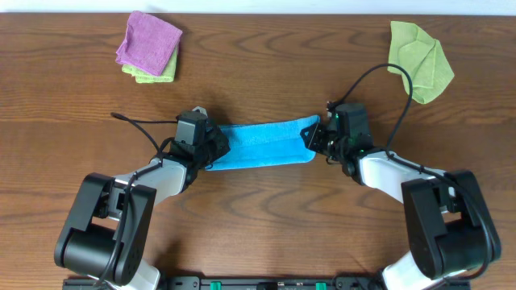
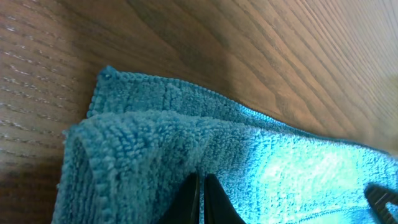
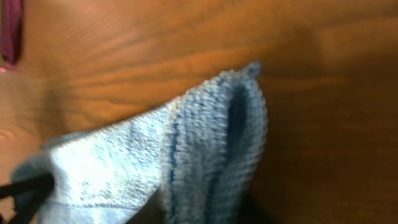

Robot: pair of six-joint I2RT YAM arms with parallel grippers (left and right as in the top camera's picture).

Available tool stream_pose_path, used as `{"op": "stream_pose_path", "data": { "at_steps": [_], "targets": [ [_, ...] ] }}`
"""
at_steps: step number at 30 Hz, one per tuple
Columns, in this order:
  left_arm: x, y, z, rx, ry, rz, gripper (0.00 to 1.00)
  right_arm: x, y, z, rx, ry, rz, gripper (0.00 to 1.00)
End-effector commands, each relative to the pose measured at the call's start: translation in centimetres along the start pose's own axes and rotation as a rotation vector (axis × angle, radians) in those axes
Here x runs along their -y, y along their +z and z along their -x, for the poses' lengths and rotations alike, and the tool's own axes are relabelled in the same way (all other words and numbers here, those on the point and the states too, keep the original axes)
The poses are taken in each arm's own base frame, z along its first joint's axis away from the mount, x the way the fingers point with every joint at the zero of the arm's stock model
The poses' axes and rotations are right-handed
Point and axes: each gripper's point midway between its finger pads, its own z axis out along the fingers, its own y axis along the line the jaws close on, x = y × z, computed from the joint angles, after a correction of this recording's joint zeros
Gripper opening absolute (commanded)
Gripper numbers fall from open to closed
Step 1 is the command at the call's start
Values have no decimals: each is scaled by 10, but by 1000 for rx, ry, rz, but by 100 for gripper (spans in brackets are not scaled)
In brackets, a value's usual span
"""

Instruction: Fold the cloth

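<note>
Overhead, we saw the cloth (image 1: 262,145) stretched across the middle of the wooden tabletop (image 1: 258,64), between left gripper (image 1: 211,149) and right gripper (image 1: 316,138). Left wrist: its fingers (image 2: 214,208) pinched narrowly onto the folded end. Right wrist: the cloth bunched close, and we couldn't tell that grip.

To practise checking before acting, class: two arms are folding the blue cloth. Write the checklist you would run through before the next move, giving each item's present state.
1. Left end effector shut on the cloth at its left end: ok; the fingers are pinched together in the pile.
2. Right end effector gripping the right end: cannot tell; it sits at that end, but the state of its jaws isn't clear.
3. Cloth lies as one long strip between the arms: ok.
4. Purple cloth and green cloth lie apart from the strip: ok.
5. Strip rests on the table, not hanging off an edge: ok.
</note>
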Motion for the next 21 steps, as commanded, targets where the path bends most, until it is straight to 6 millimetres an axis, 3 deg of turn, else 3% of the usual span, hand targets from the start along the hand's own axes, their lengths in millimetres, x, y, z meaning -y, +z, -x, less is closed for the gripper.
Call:
{"op": "stream_pose_path", "data": {
  "at_steps": [1, 5, 12, 21],
  "targets": [
    [1, 2, 4, 4, 14, 4, 6, -12, 1, -2, -8, -54, 57, 1],
    [2, 2, 3, 0, 14, 0, 6, -26, -5, 3, 10, -75, 99, 1],
    [4, 2, 4, 1, 15, -6, 6, -77, -28, 7, 63, -173, 185, 1],
    [10, 2, 9, 10, 19, -17, 6, -127, -32, 9, 72, -297, 197, 1]
  ]
}}
